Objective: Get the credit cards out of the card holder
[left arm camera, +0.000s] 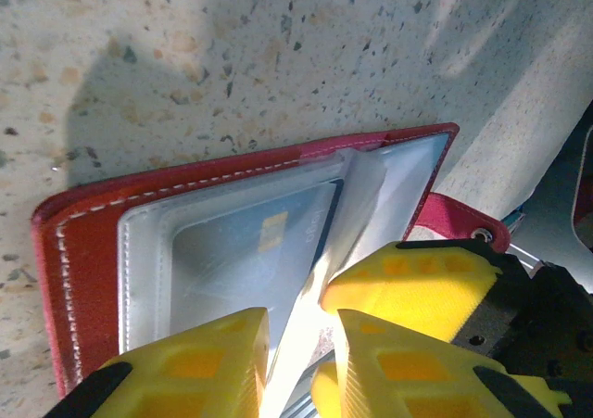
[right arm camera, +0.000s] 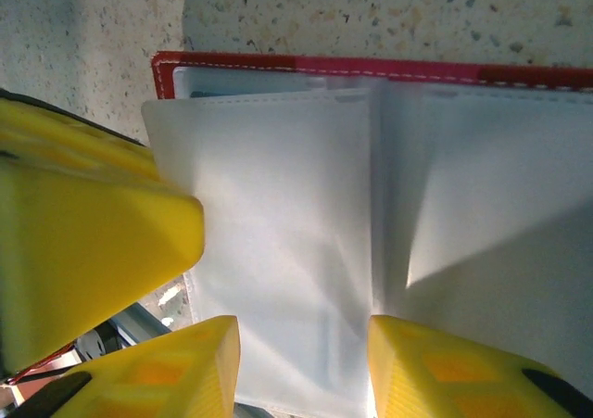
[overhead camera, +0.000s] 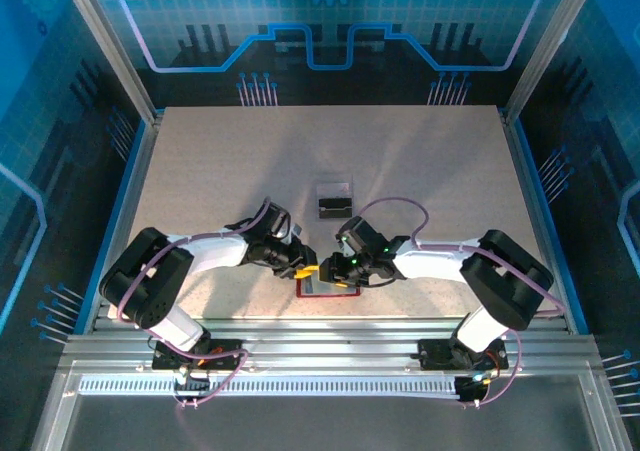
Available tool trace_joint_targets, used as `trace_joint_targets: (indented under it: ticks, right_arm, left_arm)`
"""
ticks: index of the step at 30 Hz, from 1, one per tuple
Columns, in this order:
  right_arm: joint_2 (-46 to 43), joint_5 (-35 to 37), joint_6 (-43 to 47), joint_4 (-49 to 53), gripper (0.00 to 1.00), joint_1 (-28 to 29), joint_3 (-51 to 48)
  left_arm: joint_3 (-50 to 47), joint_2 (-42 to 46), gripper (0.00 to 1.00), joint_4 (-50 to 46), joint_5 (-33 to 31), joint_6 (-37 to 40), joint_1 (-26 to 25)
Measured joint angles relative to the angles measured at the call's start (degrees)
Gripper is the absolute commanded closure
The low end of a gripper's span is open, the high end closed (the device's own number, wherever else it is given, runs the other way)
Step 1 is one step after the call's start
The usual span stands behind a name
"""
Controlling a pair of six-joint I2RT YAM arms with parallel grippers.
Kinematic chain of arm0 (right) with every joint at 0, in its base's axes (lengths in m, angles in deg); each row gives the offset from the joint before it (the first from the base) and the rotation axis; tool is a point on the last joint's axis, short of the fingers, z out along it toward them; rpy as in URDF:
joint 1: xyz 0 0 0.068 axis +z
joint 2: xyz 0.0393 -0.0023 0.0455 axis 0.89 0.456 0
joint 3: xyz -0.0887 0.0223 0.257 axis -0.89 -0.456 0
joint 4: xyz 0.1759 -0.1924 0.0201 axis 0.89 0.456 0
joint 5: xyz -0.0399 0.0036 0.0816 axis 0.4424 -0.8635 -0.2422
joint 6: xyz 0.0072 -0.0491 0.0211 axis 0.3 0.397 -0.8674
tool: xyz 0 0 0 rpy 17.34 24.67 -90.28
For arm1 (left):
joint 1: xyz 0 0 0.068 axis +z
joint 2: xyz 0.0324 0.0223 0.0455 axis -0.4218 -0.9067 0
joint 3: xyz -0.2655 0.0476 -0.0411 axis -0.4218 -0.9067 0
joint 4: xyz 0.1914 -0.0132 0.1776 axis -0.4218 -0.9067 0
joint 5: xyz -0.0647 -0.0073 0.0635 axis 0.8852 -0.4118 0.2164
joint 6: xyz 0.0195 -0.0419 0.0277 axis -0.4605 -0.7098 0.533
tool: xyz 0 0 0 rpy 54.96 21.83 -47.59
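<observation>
An open red card holder (overhead camera: 328, 289) lies at the near edge of the speckled table (overhead camera: 200, 171), between the two arms. The left gripper (left arm camera: 301, 367) has its yellow fingers slightly apart, astride a clear pocket leaf (left arm camera: 357, 205). A card (left arm camera: 246, 251) sits in one pocket. The right gripper (right arm camera: 301, 367) is spread open over the pockets. A clear case sits farther back on the table.

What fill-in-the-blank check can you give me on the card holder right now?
1. The card holder lies ___ on the table.
2. Its border is ___ with white stitching.
3. A card with a gold chip sits ___ a clear pocket.
Missing words: open; red; inside.
</observation>
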Motion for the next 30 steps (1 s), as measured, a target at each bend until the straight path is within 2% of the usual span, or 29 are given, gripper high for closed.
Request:
trace_joint_targets:
  ticks: [7,16,30]
  right_arm:
    - [-7.0,1.7,0.1,3.8,0.59,-0.5,-0.3]
    - [-16.8,4.1,1.1,9.5,0.59,-4.7,-1.9]
    - [-27.3,5.5,3.1,16.5,0.57,-11.9,-6.7]
  left_arm:
    - [0.7,0.0,0.75,0.0,0.2,0.0,-0.3]
    - [4.8,-0.4,0.69,0.1,0.9,0.0,-1.8]
    - [13.5,-7.8,0.64,0.0,1.5,0.0,-6.1]
